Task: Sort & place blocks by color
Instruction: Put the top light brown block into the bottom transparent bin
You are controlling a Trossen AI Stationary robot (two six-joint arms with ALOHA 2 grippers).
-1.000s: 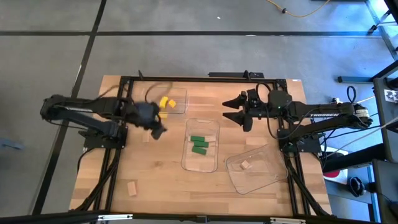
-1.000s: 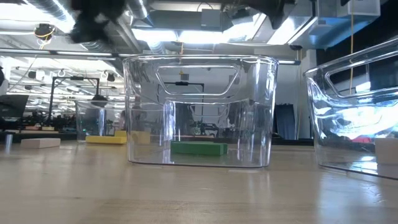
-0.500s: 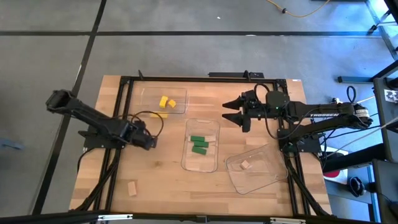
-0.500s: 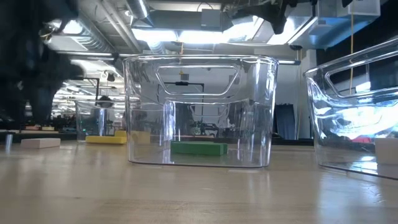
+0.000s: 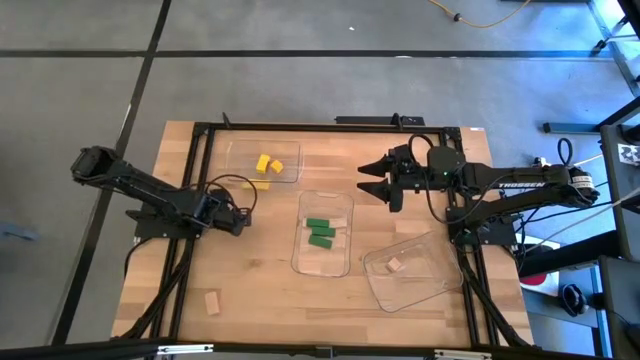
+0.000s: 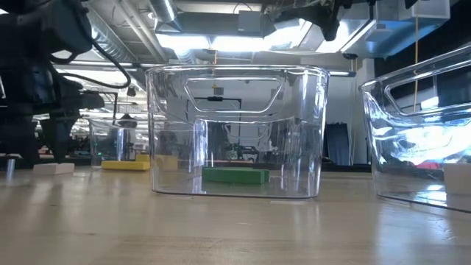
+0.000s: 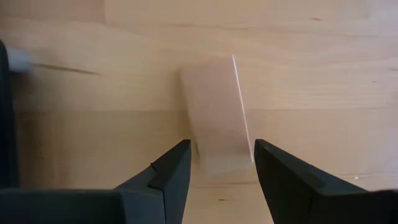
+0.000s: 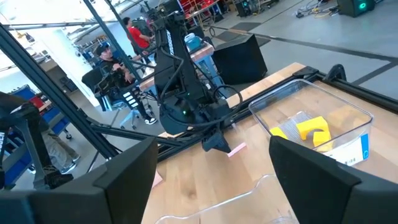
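A pale tan oblong block (image 7: pixel 214 106) lies flat on the table left of the middle tray. My left gripper (image 7: pixel 221 149) is low over it, open, one finger on either side of the block's near end; whether they touch it, I cannot tell. The high view shows this left gripper (image 5: pixel 238 222) covering the block. At table height the block (image 6: pixel 53 168) sits under the dark arm. Another tan block (image 5: pixel 212 303) lies near the table's near left corner. My right gripper (image 5: pixel 375 180) hangs open above the far right of the table.
Three clear trays stand on the table. The far one (image 5: pixel 287 175) holds yellow blocks (image 5: pixel 267 164). The middle one (image 5: pixel 300 262) holds green blocks (image 5: pixel 320 232). The near right one (image 5: pixel 428 290) holds a tan block (image 5: pixel 395 265). People sit beyond the table's far left side.
My left gripper has come down from beside the yellow tray toward the table's left and near edge, and now stands at table level astride the tan block. The block has shifted slightly.
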